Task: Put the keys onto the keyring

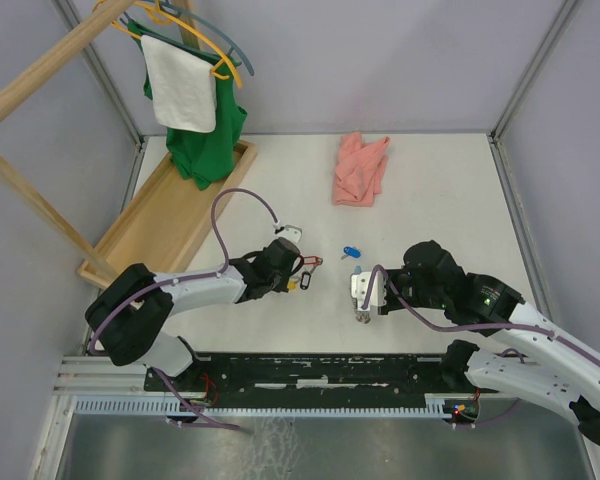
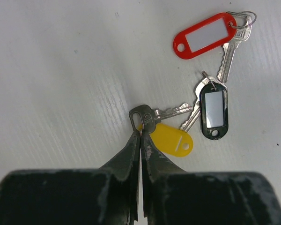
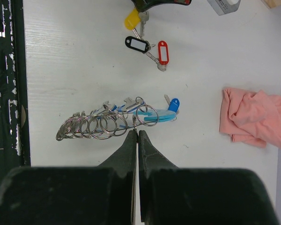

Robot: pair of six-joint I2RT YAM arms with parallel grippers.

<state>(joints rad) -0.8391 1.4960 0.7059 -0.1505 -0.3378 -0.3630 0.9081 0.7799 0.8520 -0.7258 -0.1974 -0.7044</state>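
The white surface (image 1: 460, 200) carries the keys, and the job looks barely begun: you have both pieces in hand, but no key is visibly threaded yet.

The keyring (image 3: 107, 124) sits in the middle of the right wrist view, a row of silvery rings with its light-blue tag at the right end. Your right gripper (image 3: 136, 136) comes up from the bottom of that frame with its fingers pressed together. The tips meet on one ring near the right end of the row, so it appears pinched on that wire and holding the row up in the air.

The keys are smaller and lie well apart from it, at the top centre of the same view. In the left wrist view your left gripper (image 2: 141, 136) is closed, its tips nipping the lower edge of the head of the yellow-tagged key (image 2: 145, 117) at frame centre. The black-tagged key (image 2: 214, 110) lies just right of it, blade tips touching. The red-tagged key (image 2: 203, 35) is loose at upper right.

The blue-tagged key (image 3: 173, 104) lies on the white surface, apart from the keyring, and is not threaded on.

So carrying the yellow key over and working it onto a ring is still ahead, then red, black and blue.
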